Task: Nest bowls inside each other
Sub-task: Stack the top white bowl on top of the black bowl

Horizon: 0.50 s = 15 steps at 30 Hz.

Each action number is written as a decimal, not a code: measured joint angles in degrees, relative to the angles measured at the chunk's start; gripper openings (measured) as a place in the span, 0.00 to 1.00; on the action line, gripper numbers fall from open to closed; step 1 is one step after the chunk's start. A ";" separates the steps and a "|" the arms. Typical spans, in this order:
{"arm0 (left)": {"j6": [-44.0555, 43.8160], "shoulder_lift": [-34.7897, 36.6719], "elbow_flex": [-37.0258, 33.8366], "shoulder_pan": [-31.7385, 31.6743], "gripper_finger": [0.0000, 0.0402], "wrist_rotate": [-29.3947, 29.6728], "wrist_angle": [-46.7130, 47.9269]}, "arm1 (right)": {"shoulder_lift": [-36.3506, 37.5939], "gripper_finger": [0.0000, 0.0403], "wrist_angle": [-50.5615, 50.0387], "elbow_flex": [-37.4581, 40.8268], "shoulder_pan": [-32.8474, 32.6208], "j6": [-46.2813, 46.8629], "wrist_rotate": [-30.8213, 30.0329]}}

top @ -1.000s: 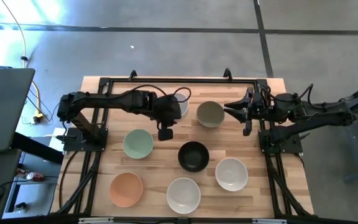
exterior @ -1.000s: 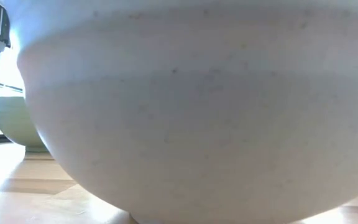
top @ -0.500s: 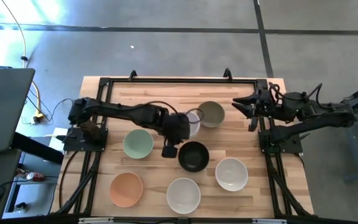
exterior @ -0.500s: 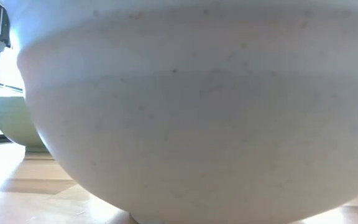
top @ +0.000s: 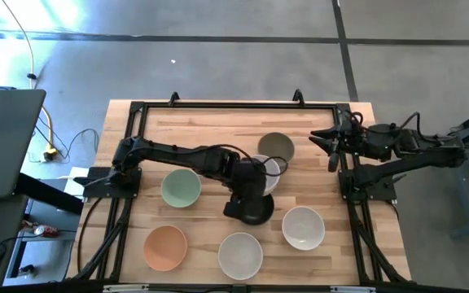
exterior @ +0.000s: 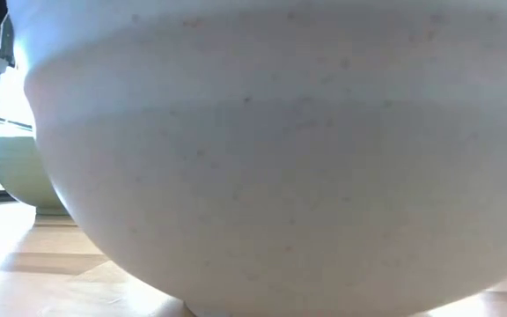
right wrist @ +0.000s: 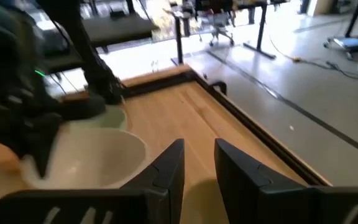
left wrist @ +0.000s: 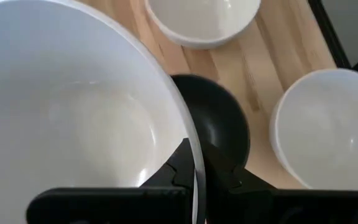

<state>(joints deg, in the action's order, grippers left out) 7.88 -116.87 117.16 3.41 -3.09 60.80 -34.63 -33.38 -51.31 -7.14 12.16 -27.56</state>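
My left gripper reaches to the table's middle and is shut on a white bowl, which hangs partly over the black bowl. The left wrist view shows the white bowl above the black one. The grey bowl stands just beyond on its base. The mint bowl, the peach bowl and two more white bowls stand apart on the near half. My right gripper waits open at the far right, holding nothing. My left gripper pinches the white bowl's rim on the side nearest the arm, one finger inside the bowl and one outside. The fingers come from above, pointing down. The bowl is lifted clear and sits about level, mouth up, over the black bowl.
A black frame runs round the wooden table's far and side edges. The low view is almost filled by a white bowl close to the camera, with a pale green bowl behind it. Bare wood lies along the far left.
My left gripper has carried the white bowl from the far middle of the table toward the near and right edges, past the grey bowl, until it hangs over the black bowl. My right gripper has drawn back a little toward the right edge.
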 joint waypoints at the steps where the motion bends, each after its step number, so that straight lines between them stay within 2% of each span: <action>1: 0.13 -0.33 0.29 0.37 0.00 0.58 0.47 | 0.17 0.19 -1.15 0.00 0.00 0.56 -0.64; 5: 0.26 -2.00 0.75 1.77 0.00 2.09 2.33 | 1.11 0.19 -4.22 0.00 0.03 2.16 -2.37; 15: -1.70 -3.66 0.75 4.69 0.00 5.15 2.67 | 2.88 0.19 -4.58 0.00 0.02 2.42 -2.46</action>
<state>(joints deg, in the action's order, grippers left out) 6.18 -120.53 117.91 8.10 2.07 63.47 -31.75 -37.95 -51.31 -7.11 14.58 -30.02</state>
